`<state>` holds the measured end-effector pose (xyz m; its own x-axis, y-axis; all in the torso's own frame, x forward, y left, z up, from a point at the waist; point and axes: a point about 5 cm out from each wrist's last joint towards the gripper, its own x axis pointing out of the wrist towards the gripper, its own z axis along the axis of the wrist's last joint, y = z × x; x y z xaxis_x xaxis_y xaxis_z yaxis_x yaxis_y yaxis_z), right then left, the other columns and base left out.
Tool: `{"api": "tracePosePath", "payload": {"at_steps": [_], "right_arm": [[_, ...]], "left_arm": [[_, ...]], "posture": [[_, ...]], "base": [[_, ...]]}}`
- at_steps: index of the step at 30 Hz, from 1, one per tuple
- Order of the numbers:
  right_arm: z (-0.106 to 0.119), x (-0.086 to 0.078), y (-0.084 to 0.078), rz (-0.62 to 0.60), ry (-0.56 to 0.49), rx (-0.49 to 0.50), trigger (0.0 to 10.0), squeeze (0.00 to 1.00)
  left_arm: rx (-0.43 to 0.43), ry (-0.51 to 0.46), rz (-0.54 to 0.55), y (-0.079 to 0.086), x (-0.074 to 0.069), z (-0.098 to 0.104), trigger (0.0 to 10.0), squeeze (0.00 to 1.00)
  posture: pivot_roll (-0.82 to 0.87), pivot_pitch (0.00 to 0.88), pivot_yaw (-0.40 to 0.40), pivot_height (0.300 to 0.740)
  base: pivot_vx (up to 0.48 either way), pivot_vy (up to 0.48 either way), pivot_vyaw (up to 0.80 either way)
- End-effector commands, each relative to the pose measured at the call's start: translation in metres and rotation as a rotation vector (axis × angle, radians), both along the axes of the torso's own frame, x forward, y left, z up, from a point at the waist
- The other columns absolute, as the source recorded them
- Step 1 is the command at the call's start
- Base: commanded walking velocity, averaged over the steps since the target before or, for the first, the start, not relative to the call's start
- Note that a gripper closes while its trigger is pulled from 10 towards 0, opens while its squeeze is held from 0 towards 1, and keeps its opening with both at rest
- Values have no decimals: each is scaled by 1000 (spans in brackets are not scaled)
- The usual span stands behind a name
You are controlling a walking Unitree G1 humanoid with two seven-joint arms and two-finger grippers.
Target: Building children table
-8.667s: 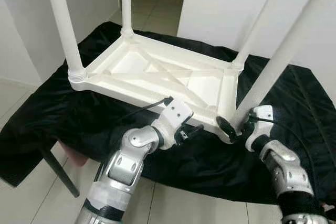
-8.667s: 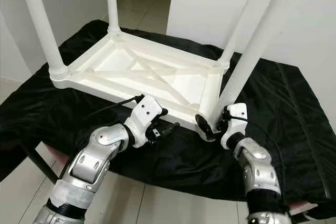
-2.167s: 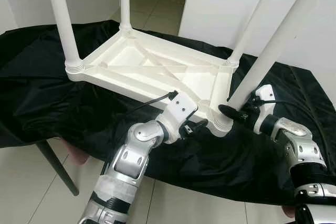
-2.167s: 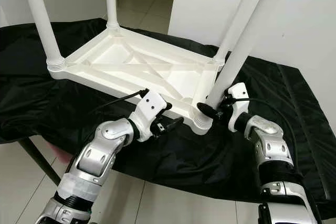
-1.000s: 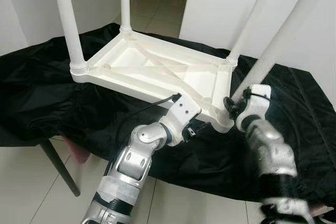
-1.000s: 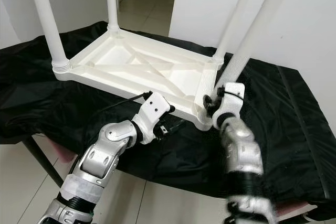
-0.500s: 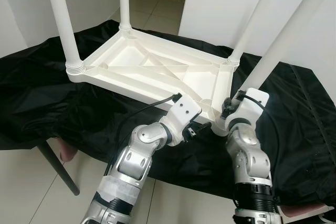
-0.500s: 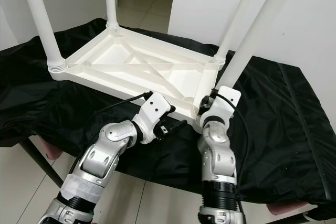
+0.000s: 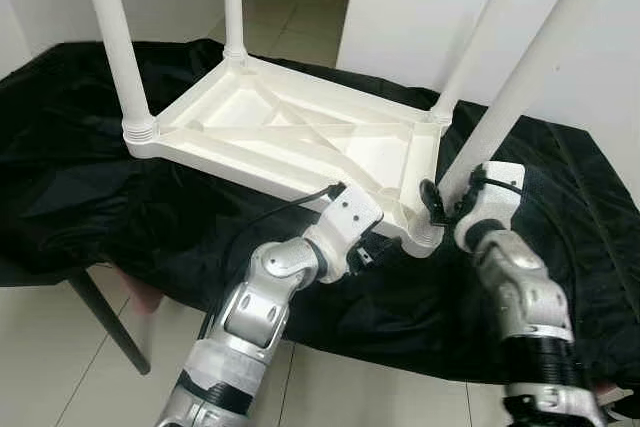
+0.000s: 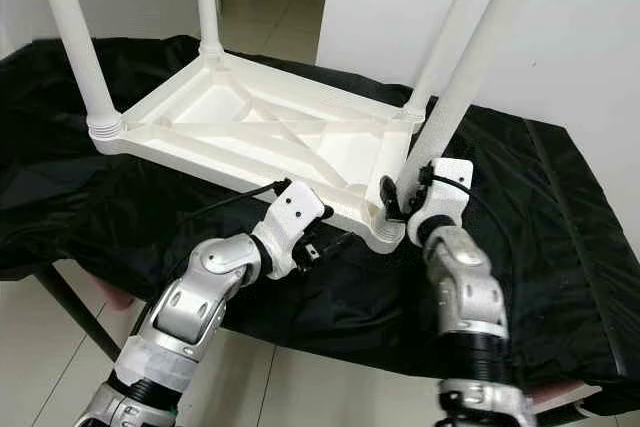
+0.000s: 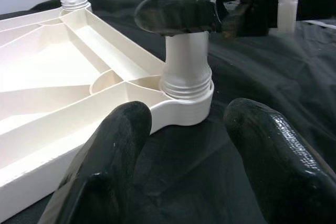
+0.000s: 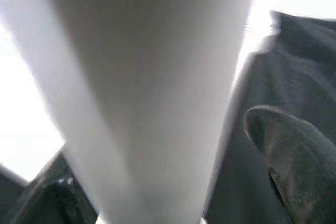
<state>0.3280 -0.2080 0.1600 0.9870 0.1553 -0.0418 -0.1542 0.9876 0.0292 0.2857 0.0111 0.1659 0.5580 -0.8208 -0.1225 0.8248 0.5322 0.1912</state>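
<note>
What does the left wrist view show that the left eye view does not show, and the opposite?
Left wrist view: the threaded base of the near leg seated in its corner socket, seen close up, with the left gripper's fingers spread apart in front of that corner.

Left eye view: the whole upside-down table on the black cloth, all four legs standing up, and both silver arms.

Both: the near leg, the table's ribbed underside, the cloth, and a finger of the right gripper against the near leg just above the socket.
</note>
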Motion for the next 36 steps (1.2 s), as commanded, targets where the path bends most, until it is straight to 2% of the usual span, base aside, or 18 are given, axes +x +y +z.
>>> {"api": "tracePosePath", "payload": {"at_steps": [1, 4, 6, 8, 11, 16, 17, 18, 20, 21, 27, 31, 33, 34, 36], "right_arm": [[0, 2, -9, 56, 1, -41, 10000, 0], [0, 3, -13, 116, 8, -69, 10000, 0], [-1, 4, -16, 253, 27, -124, 10000, 0], [-1, 4, -16, 253, 27, -124, 10000, 0], [-9, 11, -18, 386, 71, -222, 10000, 0], [-14, 15, -15, 445, 85, -254, 10000, 0], [-17, 17, -14, 464, 94, -267, 7255, 0], [-19, 18, -13, 468, 108, -274, 2824, 0], [-21, 19, -13, 473, 116, -276, 2824, 0], [-24, 20, -13, 478, 128, -268, 0, 0], [-27, 20, -13, 504, 137, -267, 0, 0], [-34, 18, -14, 528, 150, -223, 0, 0], [-37, 16, -15, 528, 151, -211, 392, 0], [-39, 15, -17, 517, 155, -193, 10000, 0], [-39, 14, -19, 493, 148, -172, 10000, 0]], "left_arm": [[-11, -27, 69, 1, 1, 3, 10000, 0], [-12, -28, 67, 1, 1, 3, 10000, 0], [-19, -25, 57, 2, -1, 3, 10000, 0], [-19, -25, 57, 2, -1, 3, 10000, 0], [-17, -36, 53, 5, 0, 4, 10000, 0], [-18, -42, 68, 7, 3, 6, 10000, 0], [-19, -45, 73, 7, 4, 7, 10000, 0], [-21, -47, 75, 7, 5, 8, 10000, 0], [-21, -49, 77, 7, 5, 8, 10000, 0], [-23, -51, 79, 7, 5, 9, 10000, 0], [-27, -52, 87, 7, 5, 10, 10000, 0], [-22, -55, 90, 7, 6, 11, 10000, 0], [-22, -56, 92, 7, 6, 11, 10000, 0], [-23, -57, 94, 7, 7, 11, 10000, 0], [-22, -55, 93, 7, 6, 11, 10000, 0]], "posture": [[1, 0, -139, 740], [2, 0, -141, 740], [8, 0, -143, 740], [8, 0, -143, 740], [21, 0, -147, 740], [25, 0, -148, 740], [26, 0, -147, 740], [28, 0, -148, 740], [28, 0, -148, 740], [30, 0, -150, 740], [38, 0, -146, 740], [48, 0, -149, 740], [48, 0, -149, 740], [48, 0, -149, 740], [45, 0, -147, 740]], "base": [[0, 0, 0], [0, 0, 0], [0, 0, 0], [0, 0, 0], [0, 0, 0], [0, 0, 0], [0, 0, 0], [0, 0, 0], [0, 0, 0], [0, 0, 0], [0, 0, 0], [0, 0, 0], [0, 0, 0], [0, 0, 0], [0, 0, 0]]}}
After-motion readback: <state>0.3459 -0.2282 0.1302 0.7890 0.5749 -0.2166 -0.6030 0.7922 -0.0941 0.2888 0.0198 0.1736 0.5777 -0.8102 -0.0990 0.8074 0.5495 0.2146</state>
